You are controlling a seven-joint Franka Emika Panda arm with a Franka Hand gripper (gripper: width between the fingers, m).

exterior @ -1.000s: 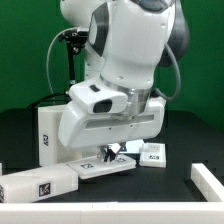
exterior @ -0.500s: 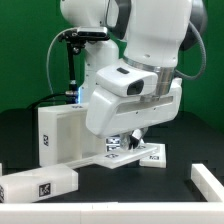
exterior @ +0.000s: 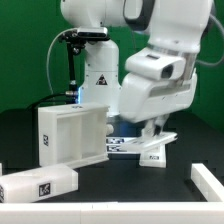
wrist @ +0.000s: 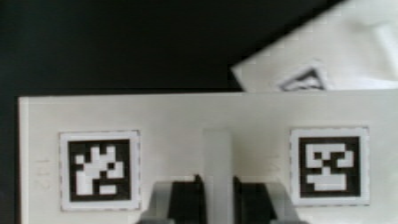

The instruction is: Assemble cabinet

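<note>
White cabinet panel (wrist: 196,115), 2 black-and-white square tags, middle rib tight in the closed claw (wrist: 214,192).

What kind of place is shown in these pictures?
Most likely a robotics lab test bench: a white robot arm stands over a black table, loose white cabinet parts carry square tags, and a green backdrop hangs behind.

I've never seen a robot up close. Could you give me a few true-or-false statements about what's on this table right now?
1. The open box piece stands to the exterior view's left of the gripper. True.
2. The gripper's jaws are spread wide. False: they are closed together.
3. The flat panel in the wrist view carries two black-and-white tags. True.
4. The table is white. False: it is black.
</note>
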